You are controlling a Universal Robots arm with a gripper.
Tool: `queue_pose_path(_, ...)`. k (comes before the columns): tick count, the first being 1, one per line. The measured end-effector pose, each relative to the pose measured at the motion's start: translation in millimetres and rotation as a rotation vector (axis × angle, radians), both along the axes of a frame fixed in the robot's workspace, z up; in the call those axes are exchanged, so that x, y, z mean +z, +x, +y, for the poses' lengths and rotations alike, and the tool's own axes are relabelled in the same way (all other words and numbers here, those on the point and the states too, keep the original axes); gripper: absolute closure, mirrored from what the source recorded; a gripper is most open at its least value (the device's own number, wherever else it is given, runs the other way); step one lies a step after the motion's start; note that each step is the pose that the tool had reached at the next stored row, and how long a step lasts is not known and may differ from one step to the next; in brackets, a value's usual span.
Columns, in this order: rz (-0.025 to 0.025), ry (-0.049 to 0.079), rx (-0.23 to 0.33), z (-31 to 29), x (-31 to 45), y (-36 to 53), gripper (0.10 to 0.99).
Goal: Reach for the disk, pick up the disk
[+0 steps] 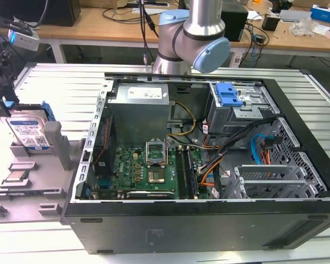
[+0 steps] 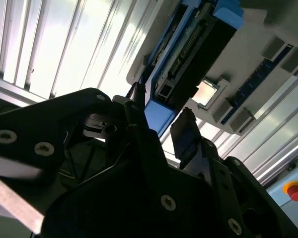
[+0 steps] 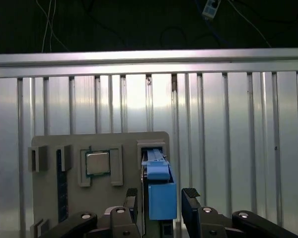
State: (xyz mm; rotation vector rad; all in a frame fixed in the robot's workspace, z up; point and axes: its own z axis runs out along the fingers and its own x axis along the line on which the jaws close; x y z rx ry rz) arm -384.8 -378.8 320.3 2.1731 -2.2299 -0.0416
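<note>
The disk (image 1: 28,131) stands on edge in a grey holder (image 1: 55,144) on the ribbed table at the exterior view's left, its white-and-blue label facing out. My gripper (image 1: 5,103) hangs over its near top corner, by the blue bracket. In the first wrist view the gripper (image 3: 162,194) is open, with one finger on each side of the disk's blue bracket (image 3: 158,168) and a thin gap either side. The second wrist view shows the same straddle: gripper (image 2: 161,113), disk (image 2: 193,54), dark fingertips (image 2: 186,126) level with the bracket's end.
A small square CPU chip (image 3: 97,162) sits in a pocket of the grey holder beside the disk. The open computer case (image 1: 313,181) takes up the middle of the table, with a blue-latched drive cage (image 1: 229,94) inside. A red button (image 2: 294,191) is nearby.
</note>
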Motion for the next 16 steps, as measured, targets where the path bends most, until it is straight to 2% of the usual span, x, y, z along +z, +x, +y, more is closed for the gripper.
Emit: queue_pose_path(16, 0.0, 0.0, 0.0, 0.0, -9.3, 0.0, 0.604)
